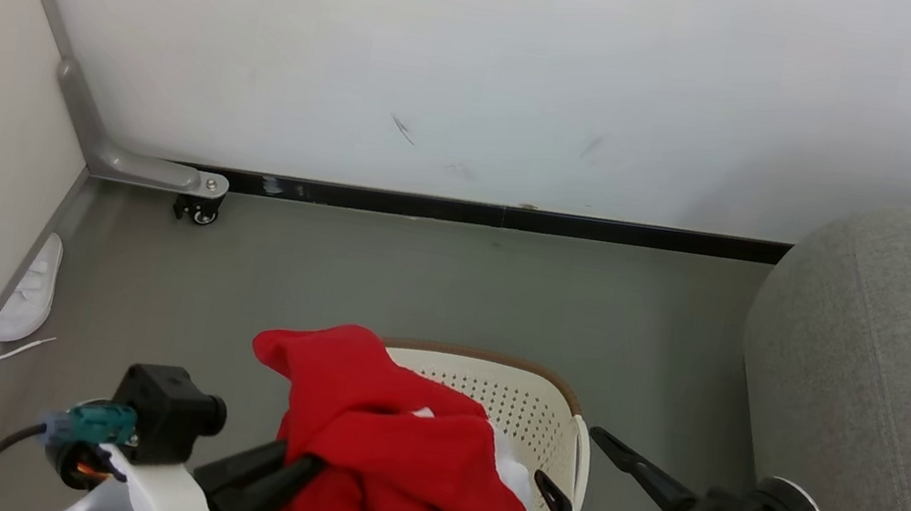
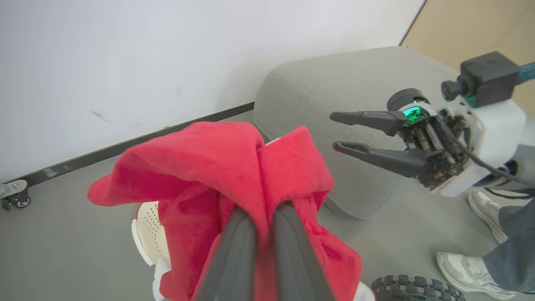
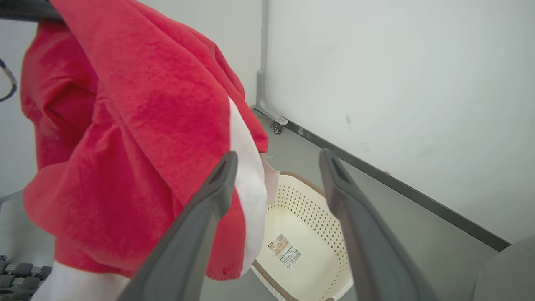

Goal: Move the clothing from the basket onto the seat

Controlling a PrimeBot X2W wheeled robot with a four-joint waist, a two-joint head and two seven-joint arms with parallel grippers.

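Your left end effector (image 1: 311,463) clamped tight on clothing (image 1: 394,458). Red bundle with white piece hangs from its fingers above basket (image 1: 529,397), touching neither floor (image 1: 413,286) nor seat (image 1: 887,383). Your right end effector (image 1: 566,453) spread wide, holding nothing, just beside bundle, over basket's right rim. Basket stands on floor; label (image 3: 284,250) on its bottom visible from right wrist. Seat at your right, well apart from clothing. Person's shoe (image 2: 472,267) on floor near seat.
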